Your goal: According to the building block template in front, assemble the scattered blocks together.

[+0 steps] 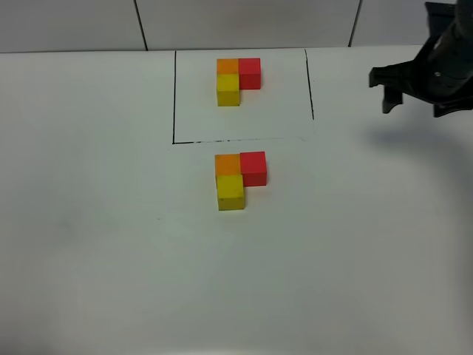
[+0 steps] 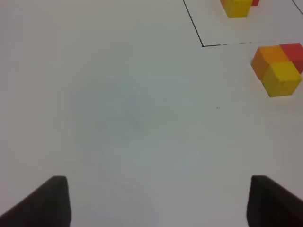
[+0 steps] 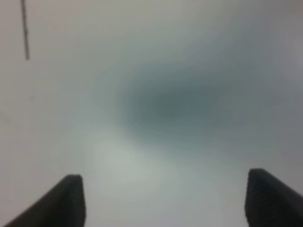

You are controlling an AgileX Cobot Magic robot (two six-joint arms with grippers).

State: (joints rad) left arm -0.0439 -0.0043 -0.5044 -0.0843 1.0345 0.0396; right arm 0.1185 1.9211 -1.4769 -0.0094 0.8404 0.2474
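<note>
The smooth, matte white table (image 1: 103, 244) fills the overhead view, flat and bare of texture, with a thin black drawn rectangle (image 1: 174, 96) at about twelve o'clock. At two o'clock the black right gripper (image 1: 392, 90), angular and hard-edged, hangs above the surface over its own soft shadow; its jaws stand apart with nothing between them. In its wrist view only blurred white surface shows between the two dark tips.

The left gripper (image 2: 158, 201) shows only in its own wrist view: two dark wedge-shaped tips set wide apart, released, with plain table between.

Inside the rectangle sits the building block template (image 1: 237, 80), an L of three small matte cubes touching face to face: orange corner, red arm toward three o'clock, yellow arm toward six.

Just outside the frame's near line, at the centre of the table, lie the scattered blocks, now joined in the same L: the small orange cube (image 1: 227, 164) at the corner, the red cube (image 1: 253, 168) touching it at three o'clock, the yellow cube (image 1: 230, 192) touching it at six. All have crisp square edges and dull faces.
</note>
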